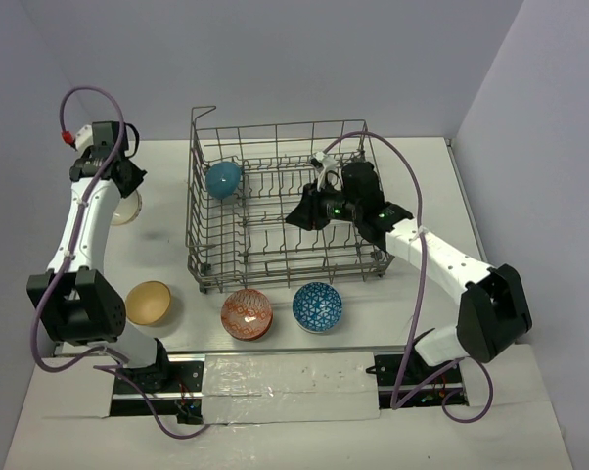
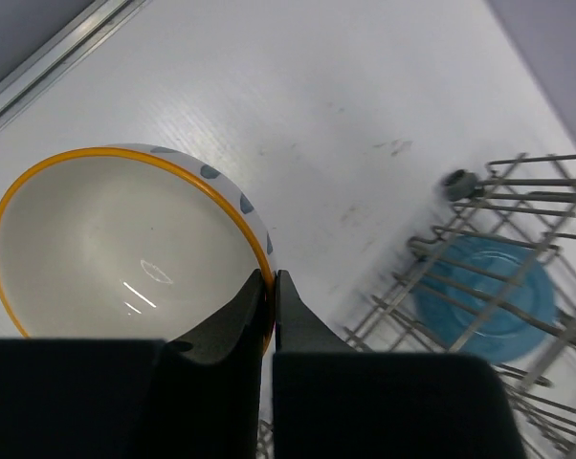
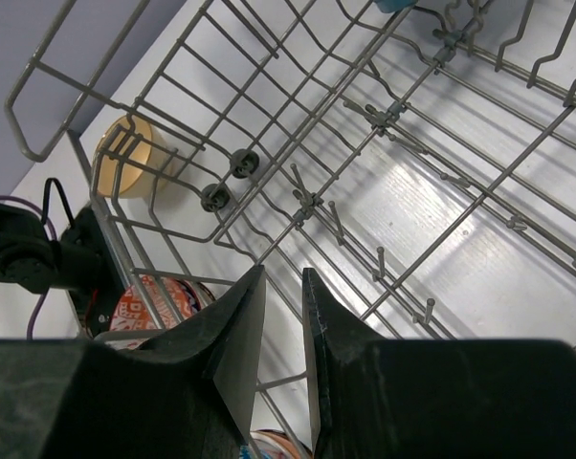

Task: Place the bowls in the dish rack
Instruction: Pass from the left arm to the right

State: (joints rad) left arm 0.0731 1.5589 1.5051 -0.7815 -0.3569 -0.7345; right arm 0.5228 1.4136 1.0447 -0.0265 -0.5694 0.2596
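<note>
The grey wire dish rack [image 1: 285,257] stands mid-table, with a teal bowl [image 1: 223,179] on edge in its back left corner. Left of the rack, my left gripper [image 1: 129,188] is shut on the rim of a white bowl with an orange rim [image 2: 116,249], which the top view also shows [image 1: 126,209]. In the left wrist view the rack [image 2: 518,172] and the teal bowl [image 2: 489,296] lie at the right. My right gripper [image 3: 283,277] hangs inside the rack [image 3: 384,115] over bare tines, open and holding nothing; from above it [image 1: 297,217] is near the rack's middle.
In front of the rack sit three bowls: a yellow one [image 1: 148,303], a red patterned one [image 1: 247,313] and a blue patterned one [image 1: 317,306]. The right wrist view shows the yellow bowl [image 3: 135,158] and the red bowl [image 3: 159,296] through the wires. Walls close in behind and at the right.
</note>
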